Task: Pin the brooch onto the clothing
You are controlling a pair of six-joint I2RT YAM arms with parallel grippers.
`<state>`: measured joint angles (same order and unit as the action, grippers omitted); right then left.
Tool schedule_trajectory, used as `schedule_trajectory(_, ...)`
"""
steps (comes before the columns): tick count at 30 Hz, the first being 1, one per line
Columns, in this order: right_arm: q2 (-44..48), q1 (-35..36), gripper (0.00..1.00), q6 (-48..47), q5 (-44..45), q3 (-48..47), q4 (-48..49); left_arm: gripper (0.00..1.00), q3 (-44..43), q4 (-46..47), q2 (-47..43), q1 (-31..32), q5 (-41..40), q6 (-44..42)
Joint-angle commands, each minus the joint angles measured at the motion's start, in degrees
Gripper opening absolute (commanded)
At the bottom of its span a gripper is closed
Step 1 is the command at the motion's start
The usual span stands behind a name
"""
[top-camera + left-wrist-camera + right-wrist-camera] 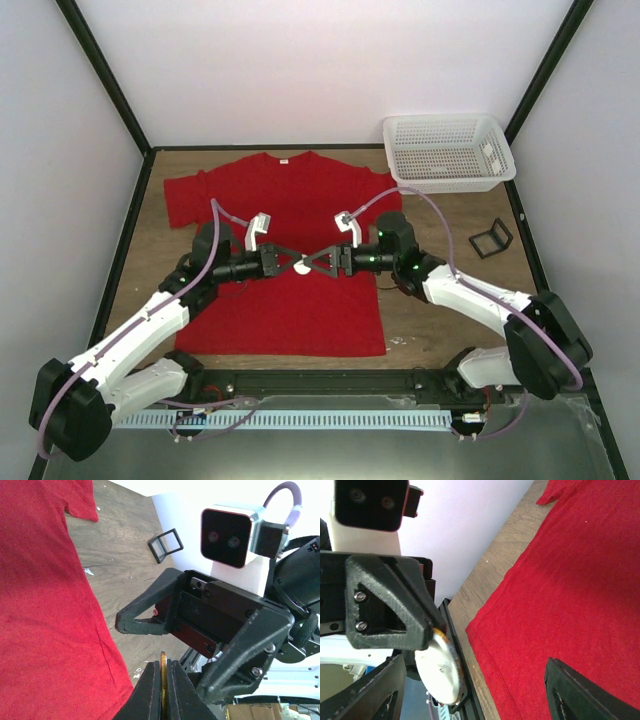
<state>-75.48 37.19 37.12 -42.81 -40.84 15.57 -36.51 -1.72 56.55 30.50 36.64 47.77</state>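
The red T-shirt (290, 200) lies flat on the wooden table; it also shows in the left wrist view (35, 605) and the right wrist view (570, 590). My left gripper (290, 263) is shut on the brooch (299, 268), held above the shirt's middle. The left wrist view shows the brooch edge-on (163, 656) as a thin gold rim between my left gripper's (163, 669) closed jaws. In the right wrist view the brooch's white back (437, 667) faces the camera. My right gripper (322, 262) is open, its fingers (375, 690) spread wide on either side of the brooch without touching it.
A white mesh basket (448, 150) stands at the back right. A black wire-frame stand (490, 238) lies on bare wood right of the shirt, also in the left wrist view (165, 545). White walls with black posts enclose the table.
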Motion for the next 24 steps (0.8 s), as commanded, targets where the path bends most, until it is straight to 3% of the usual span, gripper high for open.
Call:
schedule_trajectory(1,-2.0,-0.1,0.68,-0.2,-0.2,-2.9,0.3,0.00,0.6,2.6,0.3,-0.5,2.2,-0.2)
schedule_trajectory(10,-4.0,-0.1,0.58,0.1,-0.7,-3.9,0.5,0.00,0.9,3.5,0.2,-0.8,3.5,-0.3)
schedule_trajectory(24,-6.9,0.2,0.57,-0.8,-1.5,-4.5,-3.7,0.00,0.4,5.7,0.7,-0.8,6.7,-0.5)
